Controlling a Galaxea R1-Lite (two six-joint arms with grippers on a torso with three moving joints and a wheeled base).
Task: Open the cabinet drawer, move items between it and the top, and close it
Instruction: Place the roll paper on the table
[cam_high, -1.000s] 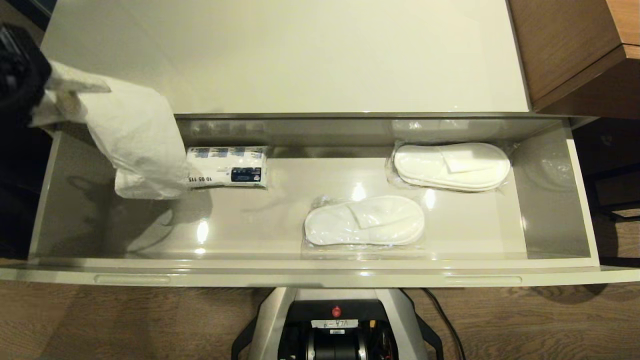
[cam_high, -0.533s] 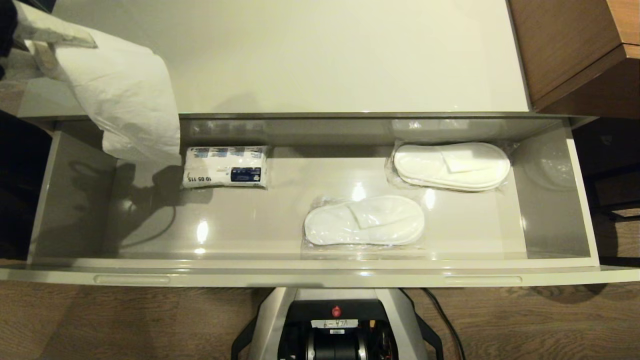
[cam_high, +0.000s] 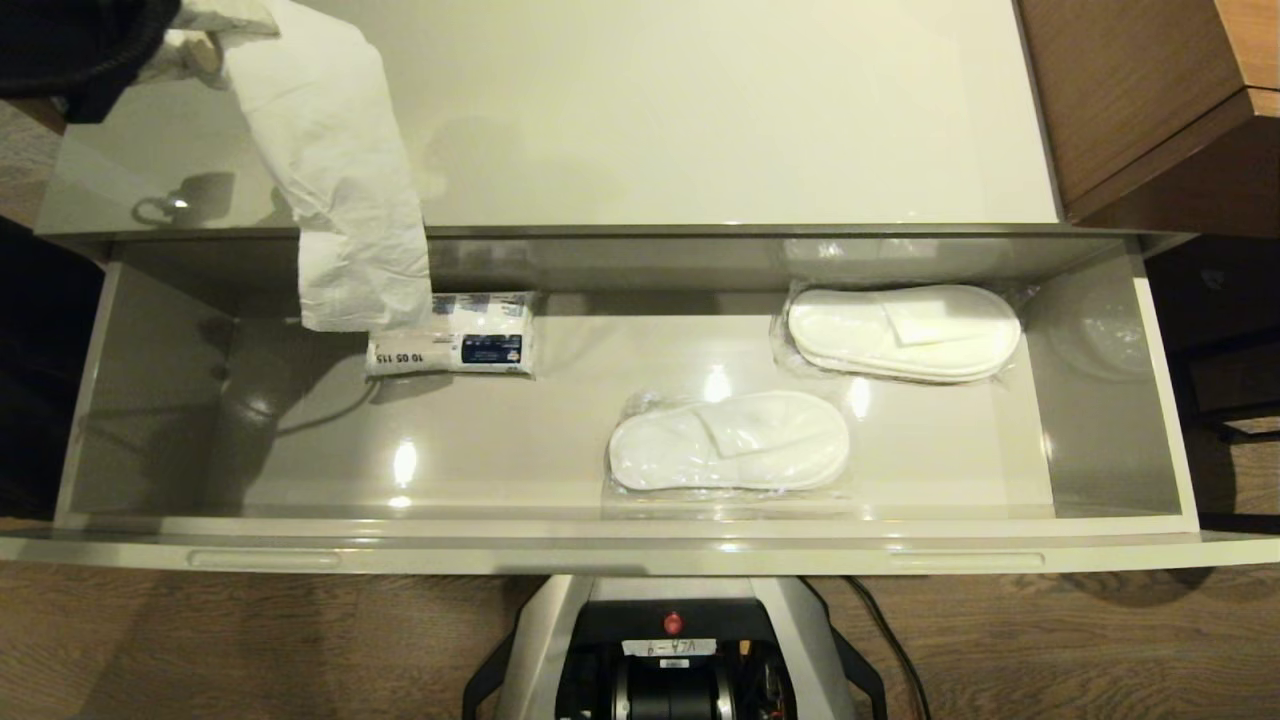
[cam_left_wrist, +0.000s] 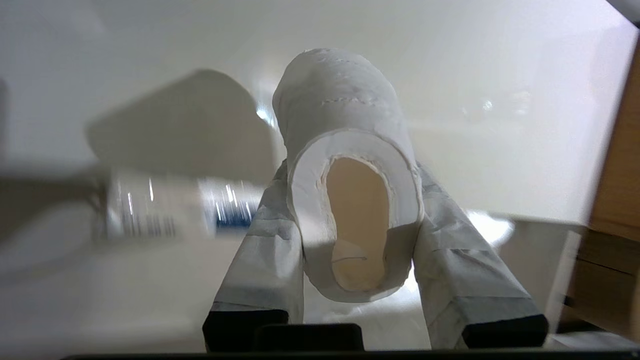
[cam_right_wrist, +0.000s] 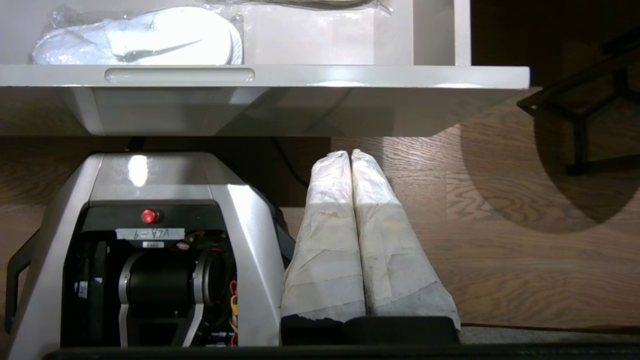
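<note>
The cabinet drawer (cam_high: 640, 547) stands pulled fully open below the glossy cream top (cam_high: 700, 110). My left gripper (cam_high: 185, 45) hangs over the top's far left corner, shut on the white paper roll (cam_left_wrist: 350, 165), which is squeezed oval between the taped fingers (cam_left_wrist: 272, 235). The roll's loose tail (cam_high: 345, 190) trails down across the top's front edge into the drawer. Two wrapped white slipper pairs lie in the drawer, one at the middle front (cam_high: 728, 440) and one at the back right (cam_high: 903, 332). My right gripper (cam_right_wrist: 351, 154) is shut and parked low, under the drawer front.
A white and blue packet (cam_high: 455, 335) lies at the drawer's back left, partly under the tail. Brown wooden furniture (cam_high: 1150, 100) stands to the right of the cabinet. My base (cam_high: 670, 650) sits on the wooden floor just in front of the drawer.
My left gripper has lifted the paper roll out of the drawer's left end and carried it back over the top. The tail has swung right with it. The right arm has not moved.
</note>
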